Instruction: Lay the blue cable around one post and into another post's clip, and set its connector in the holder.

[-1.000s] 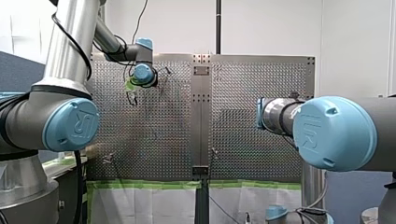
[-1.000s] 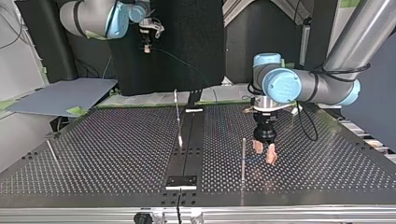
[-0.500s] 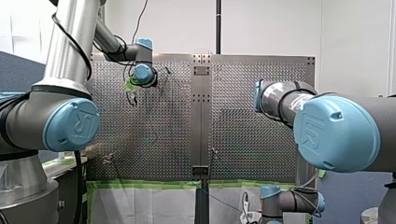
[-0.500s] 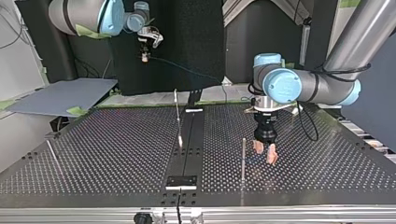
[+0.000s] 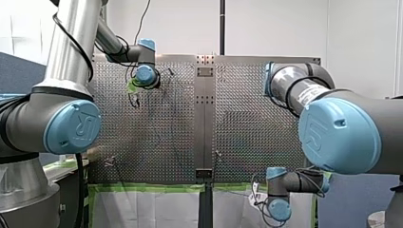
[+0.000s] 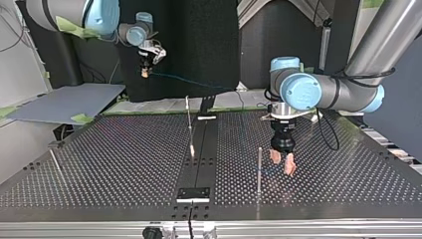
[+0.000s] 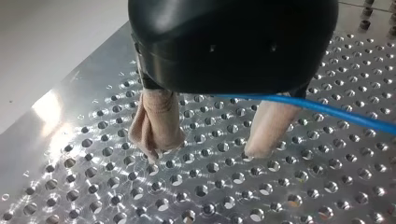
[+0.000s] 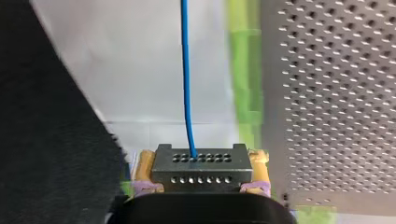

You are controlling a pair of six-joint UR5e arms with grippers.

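The right gripper (image 8: 201,157) is seen closed on a dark grey block connector (image 8: 201,172) with rows of small holes. The connector is clamped from both sides by the yellow pads (image 8: 145,168). A thin blue cable (image 8: 187,74) is plugged into one hole of the connector's upper row and runs straight away from it. In the top view this gripper is held in the air beyond the far edge of the perforated metal table (image 6: 124,164), in front of a black panel (image 6: 199,45). From there the cable is led across toward the middle of that far edge. Its course over the table can hardly be traced in that view.

The left gripper (image 7: 208,150) is held low over the table with its beige pads (image 7: 159,119) spread apart, and nothing is pinched between them. In the left wrist view the blue cable comes out from under the black gripper body and passes across one pad, above the holes of the table. Whether it touches that pad cannot be told. In the top view this gripper stands just beside a thin upright metal post (image 6: 259,167), nearer the table's front edge than its far edge. A second thin post (image 6: 189,122) is seen on the table's dark centre strip, toward the far edge.
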